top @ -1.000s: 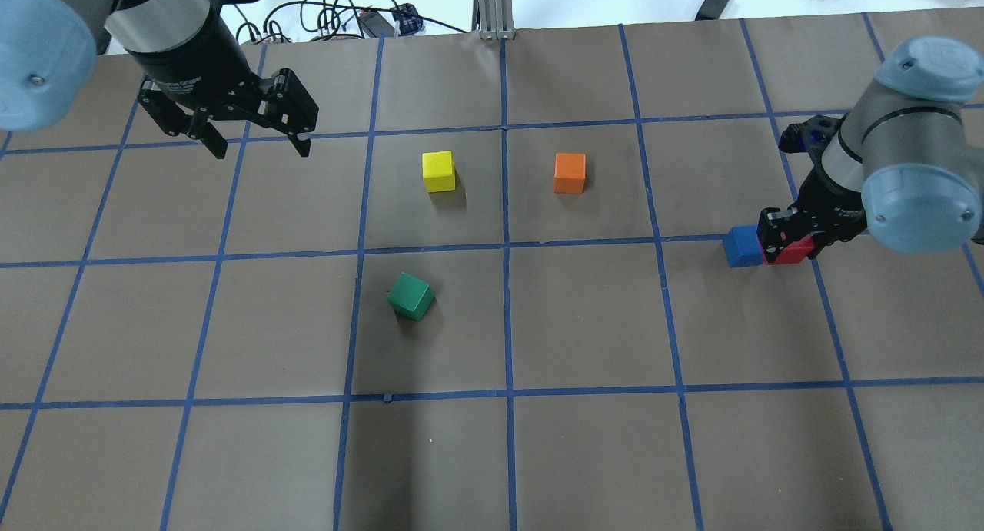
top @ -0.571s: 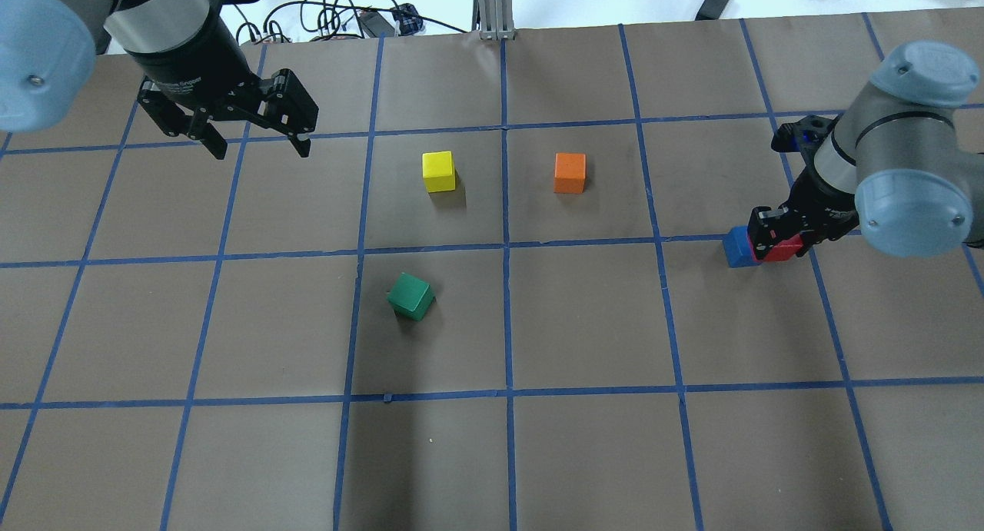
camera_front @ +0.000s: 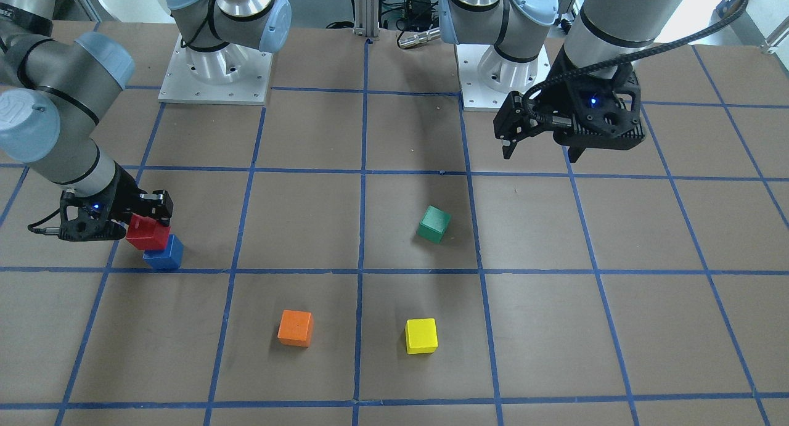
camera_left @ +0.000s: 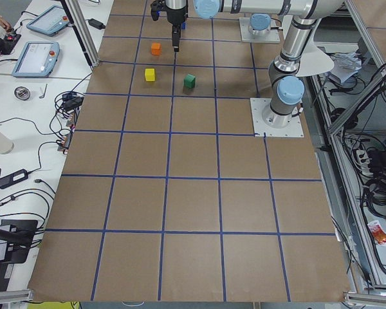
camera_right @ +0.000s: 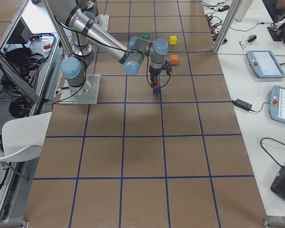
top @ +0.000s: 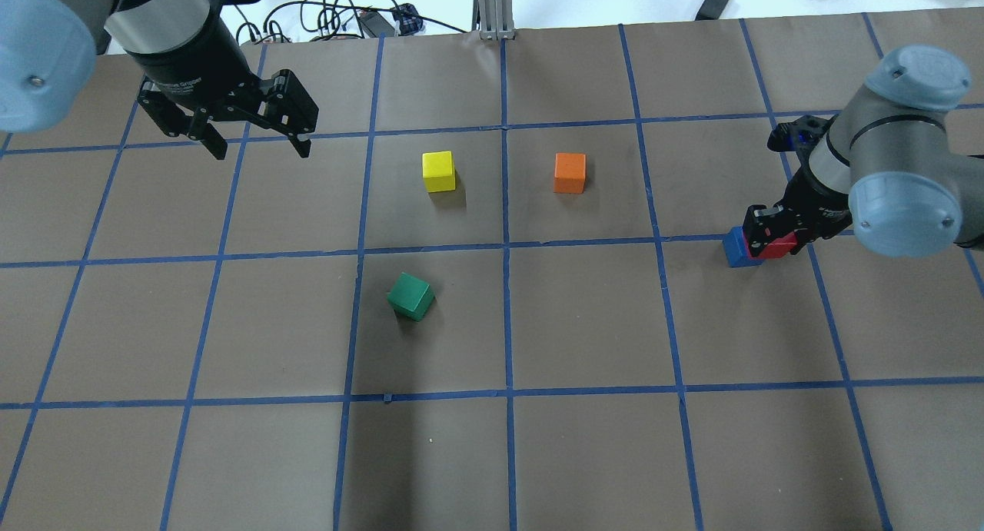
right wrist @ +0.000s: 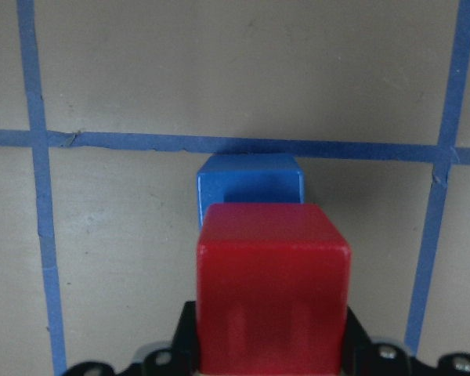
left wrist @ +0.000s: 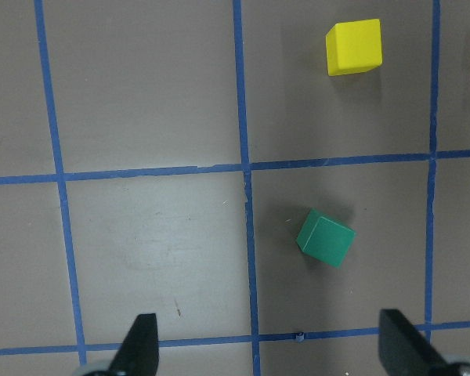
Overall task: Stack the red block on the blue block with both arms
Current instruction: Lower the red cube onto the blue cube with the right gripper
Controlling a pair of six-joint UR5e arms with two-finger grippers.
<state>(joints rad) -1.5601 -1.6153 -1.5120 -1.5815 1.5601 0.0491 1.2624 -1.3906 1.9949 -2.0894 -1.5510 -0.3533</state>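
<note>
My right gripper (camera_front: 147,225) is shut on the red block (camera_front: 148,232) and holds it just above and partly over the blue block (camera_front: 164,253), which sits on the table by a tape line. The overhead view shows the red block (top: 778,247) overlapping the blue block (top: 738,248), and the right gripper (top: 772,237) around it. In the right wrist view the red block (right wrist: 272,298) covers the near part of the blue block (right wrist: 251,186). My left gripper (top: 257,143) hangs open and empty over the far left of the table (camera_front: 542,145).
A yellow cube (top: 438,171), an orange cube (top: 570,173) and a tilted green cube (top: 410,296) lie mid-table. The left wrist view shows the green cube (left wrist: 325,237) and the yellow cube (left wrist: 354,47) below. Cables lie beyond the far edge.
My right gripper has carried the red block leftward in the overhead view, from beside the blue block to partly over it. The left arm has not moved.
</note>
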